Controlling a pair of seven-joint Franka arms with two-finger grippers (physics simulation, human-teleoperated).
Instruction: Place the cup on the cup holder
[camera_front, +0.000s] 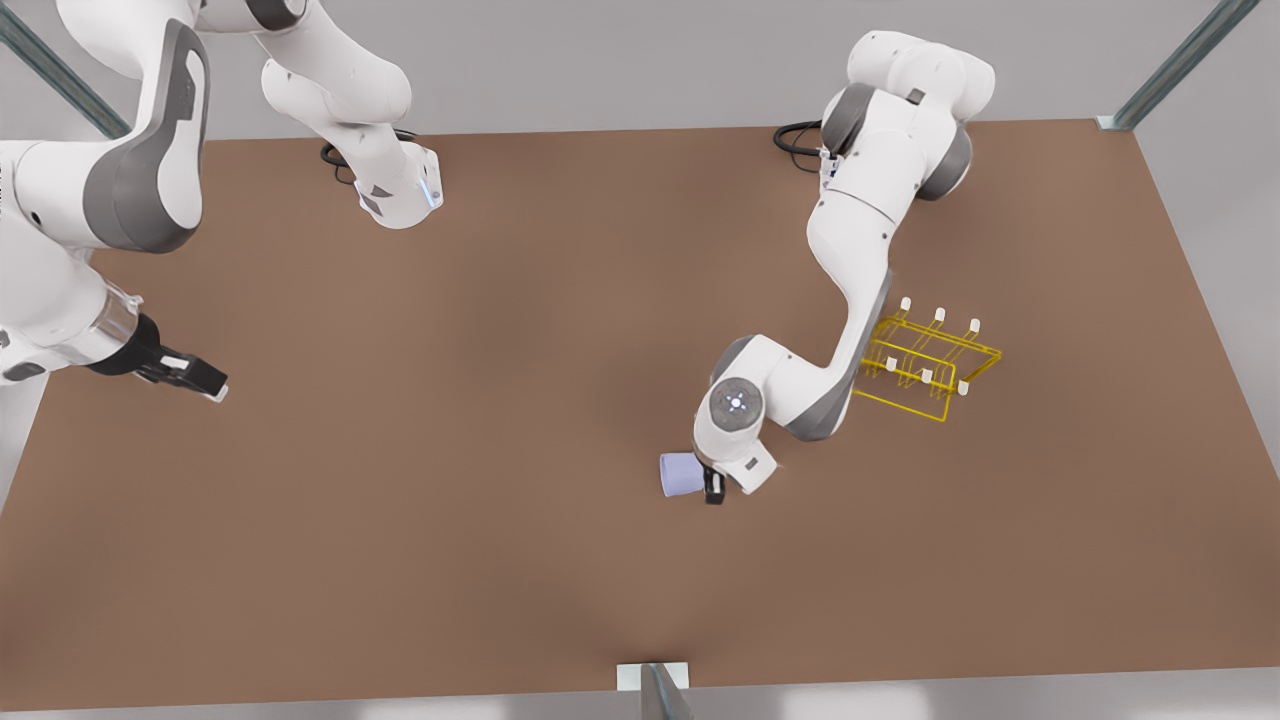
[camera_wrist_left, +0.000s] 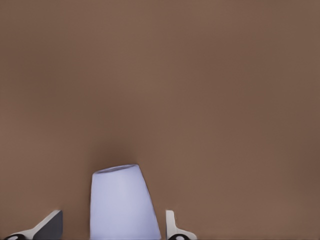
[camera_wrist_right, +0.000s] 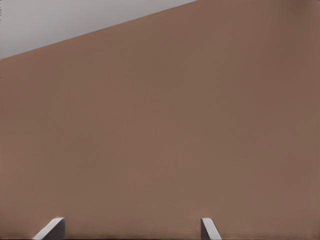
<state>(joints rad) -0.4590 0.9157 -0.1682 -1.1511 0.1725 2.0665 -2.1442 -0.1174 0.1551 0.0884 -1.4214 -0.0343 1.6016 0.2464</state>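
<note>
- Left wrist view: the cup sits between the left tool and its spread fingers, a gap on each side, so not pinched yet.
- In the front view the cup lies on the counter, near the middle.
- The cup holder stands well apart, bare: grasp, lift and placing all remain.
- The right tool waits at the front view's left, fingers spread.
- No writing readable anywhere.

Lavender-blue cup, yellow cup holder (white-capped prongs), brown table
</note>
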